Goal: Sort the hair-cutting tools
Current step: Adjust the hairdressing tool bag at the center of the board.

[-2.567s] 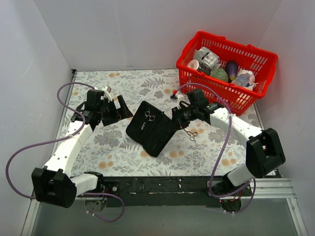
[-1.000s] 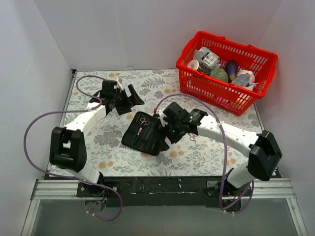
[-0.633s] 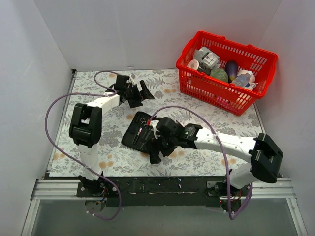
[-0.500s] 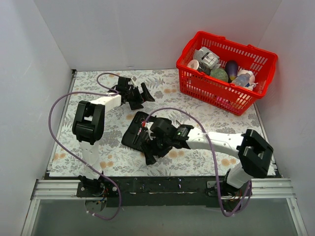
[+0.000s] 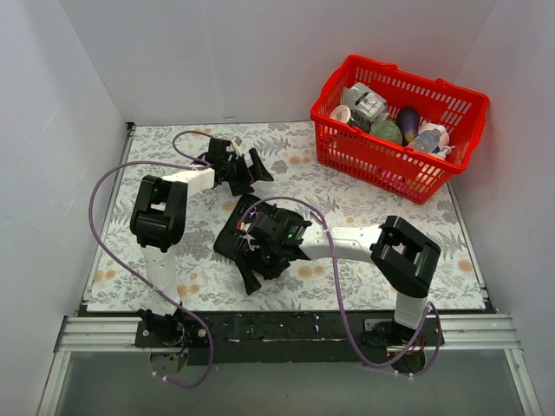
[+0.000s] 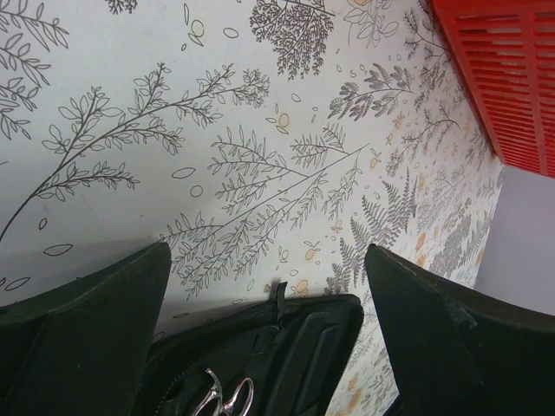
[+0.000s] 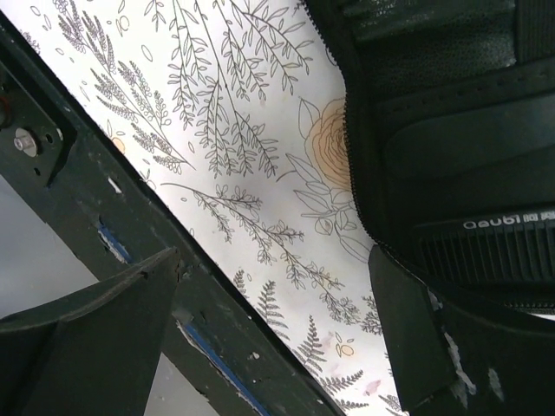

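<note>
A flat black case (image 5: 231, 239) lies open on the floral table. In the left wrist view the silver ring handles of one pair of scissors (image 6: 222, 400) show inside the case (image 6: 260, 342), beside a black ridged comb (image 6: 305, 354). My left gripper (image 5: 257, 173) (image 6: 267, 251) hovers open just behind the case's far edge, with nothing between its fingers. My right gripper (image 5: 258, 274) (image 7: 273, 256) stands open over the case's near edge (image 7: 451, 130). One finger is by a black toothed comb (image 7: 486, 251). It holds nothing. My right arm hides much of the case from above.
A red basket (image 5: 451, 104) with bottles and egg-shaped items stands at the back right. The black front rail of the table (image 7: 130, 260) runs right under my right gripper. White walls close in the left, back and right sides.
My right arm has folded back and swung left, bringing its gripper from the case's middle to its near edge. My left gripper has moved right along the back. The left stayed open; the right has opened.
</note>
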